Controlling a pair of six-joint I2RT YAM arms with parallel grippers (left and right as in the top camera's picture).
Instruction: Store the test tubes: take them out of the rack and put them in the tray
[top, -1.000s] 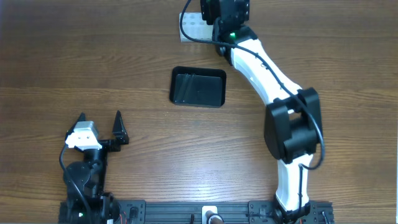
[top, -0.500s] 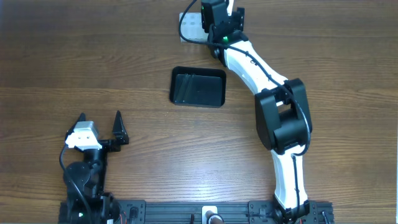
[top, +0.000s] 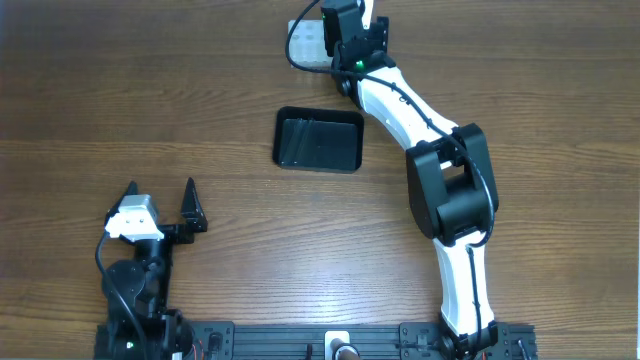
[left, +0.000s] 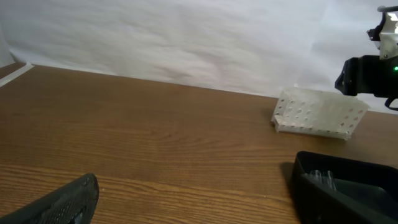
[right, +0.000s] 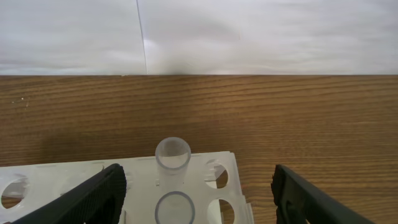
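Right gripper (right: 197, 171) is spread wide over the white rack (right: 140, 177), with a clear test tube (right: 172, 154) standing upright in a hole near the rack's end, roughly between the jaws. Tube looks light, stiff, slick and breakable, so pinch gently just under the rim and lift straight up; black tray (top: 319, 140) sits near the rack

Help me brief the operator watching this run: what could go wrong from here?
1. The right gripper hangs open over the rack; the upright tube sits off-centre between the fingers, so closing may knock it aslant.
2. A second tube stands close by and could get caught.
3. The rack may lift with the tube.
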